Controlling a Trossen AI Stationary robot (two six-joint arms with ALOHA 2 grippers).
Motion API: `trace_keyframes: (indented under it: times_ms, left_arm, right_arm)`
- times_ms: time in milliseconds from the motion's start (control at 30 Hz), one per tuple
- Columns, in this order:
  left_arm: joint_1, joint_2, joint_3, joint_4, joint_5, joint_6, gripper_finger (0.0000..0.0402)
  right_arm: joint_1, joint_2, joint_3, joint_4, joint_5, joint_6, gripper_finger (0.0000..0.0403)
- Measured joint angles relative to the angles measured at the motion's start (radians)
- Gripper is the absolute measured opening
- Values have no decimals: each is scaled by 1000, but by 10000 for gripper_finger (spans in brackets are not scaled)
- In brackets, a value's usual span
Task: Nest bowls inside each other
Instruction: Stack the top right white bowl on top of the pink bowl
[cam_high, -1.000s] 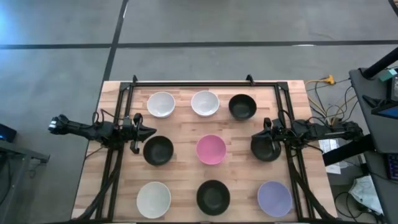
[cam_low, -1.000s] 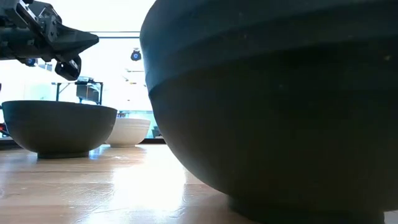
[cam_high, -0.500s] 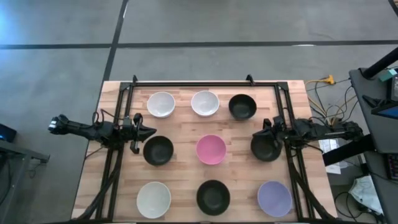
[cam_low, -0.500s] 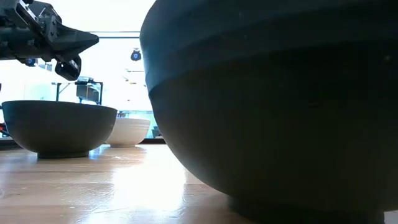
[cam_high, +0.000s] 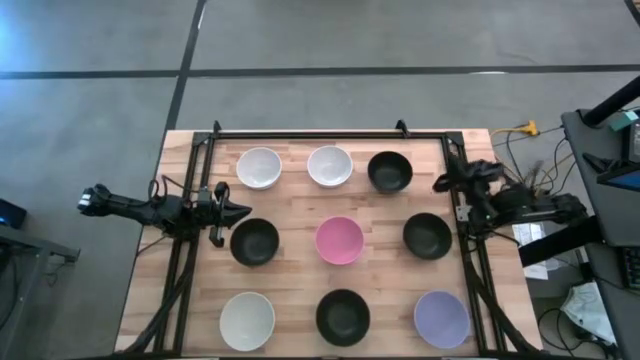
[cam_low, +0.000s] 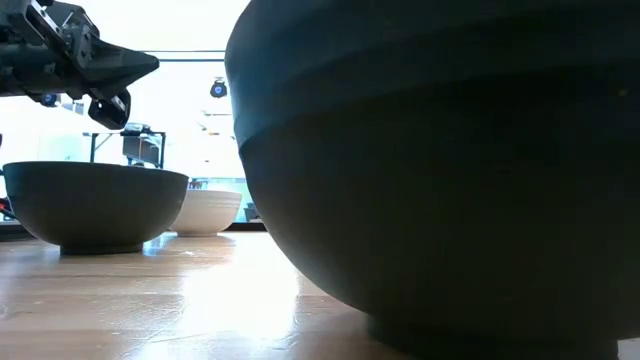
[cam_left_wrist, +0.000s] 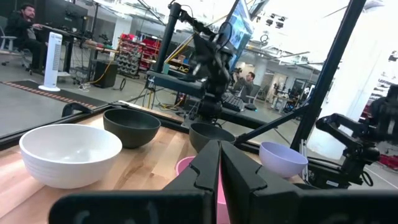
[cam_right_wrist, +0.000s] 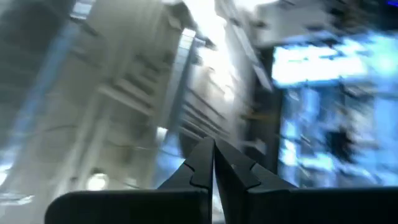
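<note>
While bowls are sitting apart, un-nested:
Pink bowl (cam_high: 339, 240): glossy, sitting mid-grid w/ 8 others around.
Left gripper (cam_high: 234, 212): fingers pinched together, hovering left of pink.
Right gripper (cam_high: 441, 183): fingers together, empty, upper right of pink.

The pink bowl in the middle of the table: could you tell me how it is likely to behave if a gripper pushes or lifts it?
The pink bowl looks rigid, so it should keep its shape under a grip. Its smooth surface suggests fingers may slip on the rim. Sitting upright on the flat wooden table, it will probably slide rather than roll when pushed.
</note>
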Motion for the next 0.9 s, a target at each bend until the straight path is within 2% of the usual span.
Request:
trace_keyframes:
  times_ms: [67, 133, 267, 367, 467, 567, 700, 900]
  left_arm:
    - [0, 0, 0, 1, 0, 0, 0]
    - [0, 0, 0, 0, 0, 63, 0]
    - [0, 1, 0, 0, -1, 329, 0]
    - [0, 0, 0, 1, -1, 419, 0]
    - [0, 0, 0, 2, -2, 525, 0]
    - [0, 0, 0, 2, -3, 628, 0]
    - [0, 0, 0, 12, -5, 631, 0]
    - [0, -1, 0, 189, -5, 627, 0]
  right_arm:
    - [0, 59, 47, 119, -32, -121, 9]
    - [0, 134, 137, 164, -93, -230, 9]
    - [0, 343, 386, 165, -302, -489, 9]
    - [0, 518, 577, 113, -502, -667, 9]
    - [0, 671, 759, 19, -607, -818, 9]
    - [0, 803, 929, -87, -637, -918, 9]
    - [0, 953, 1120, -258, -634, -1073, 9]
    - [0, 1133, 1367, -452, -632, -1241, 9]
